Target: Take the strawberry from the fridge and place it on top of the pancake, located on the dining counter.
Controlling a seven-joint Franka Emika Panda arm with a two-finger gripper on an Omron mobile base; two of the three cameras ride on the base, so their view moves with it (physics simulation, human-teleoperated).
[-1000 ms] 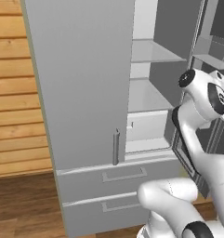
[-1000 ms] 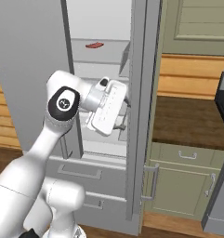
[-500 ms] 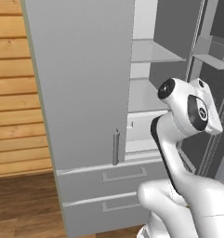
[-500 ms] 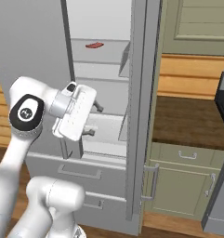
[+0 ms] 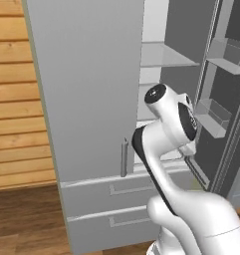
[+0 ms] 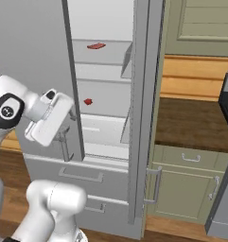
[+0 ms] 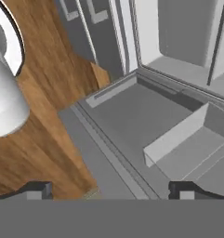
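- Strawberry (image 6: 88, 101) sits on a middle shelf inside the fridge (image 6: 106, 118), a tiny deep red berry toward the left of the white interior, well below the flatter pinkish-red lump (image 6: 96, 46) on the upper shelf.
- Fridge right door (image 6: 141, 108) stands wide open; left door (image 5: 86, 89) is shut, with its bar handle (image 5: 124, 158) near the arm.
- Gripper (image 7: 111, 188) hangs low in front of the open compartment, tilted down toward the door shelf bin (image 7: 187, 139) and wooden floor (image 7: 43, 111) rather than at the shelves.
- From the right base view, wrist (image 6: 49, 118) sits outside the cabinet, left of and slightly lower than the berry, with the edge of the shut door between them.
- Berry therefore lies up, to the right and deeper in than the gripper; likely needs a turn of the hand toward the interior before any reach.
- Berry roundish, no clear long axis to line up on.
- Gripper fingers (image 7: 36, 189) show as two dark tips set far apart at the bottom of the hand view: spread wide, holding nothing, touching nothing.
- Pick not yet begun; berry untouched on its shelf.
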